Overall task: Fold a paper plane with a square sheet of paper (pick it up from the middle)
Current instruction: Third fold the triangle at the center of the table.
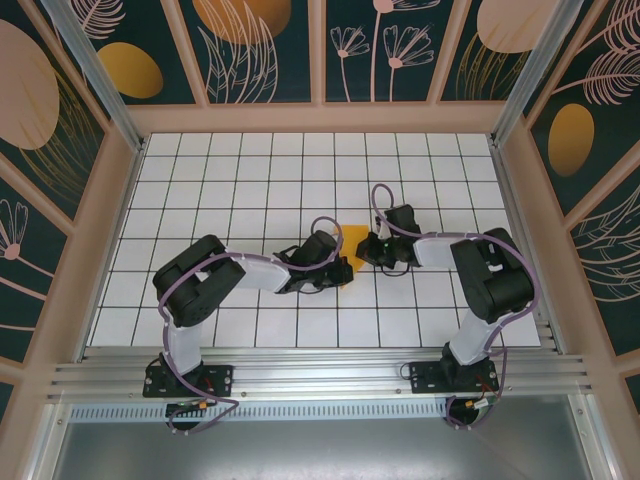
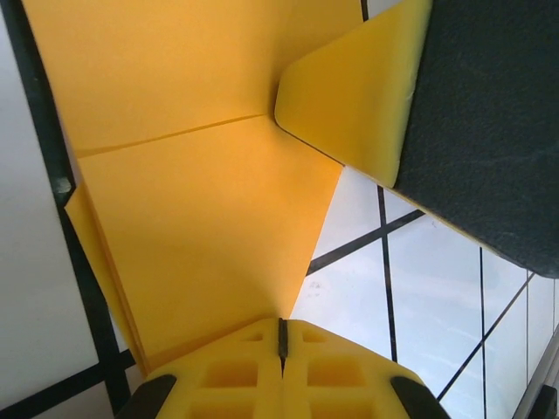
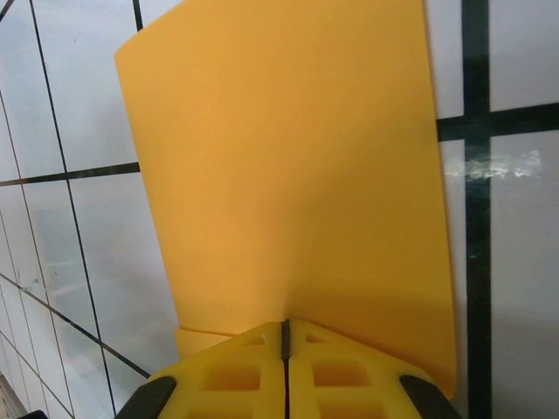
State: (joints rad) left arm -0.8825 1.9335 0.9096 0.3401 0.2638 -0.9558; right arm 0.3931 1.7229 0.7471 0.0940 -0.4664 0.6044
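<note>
My left end effector point(image 2: 282, 336) and right end effector point(image 3: 286, 336) each pinch an edge of the paper point(image 1: 352, 250), apparently just above the tabletop point(image 1: 250, 180) centre. Uneven pulling could tear it or skew the crease; thin grips may slip.

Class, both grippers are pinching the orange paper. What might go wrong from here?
The left gripper and right gripper are both shut on the paper; pulling apart may tear it. Each pinches near an edge, so the folded layers might slip and skew the crease.
</note>
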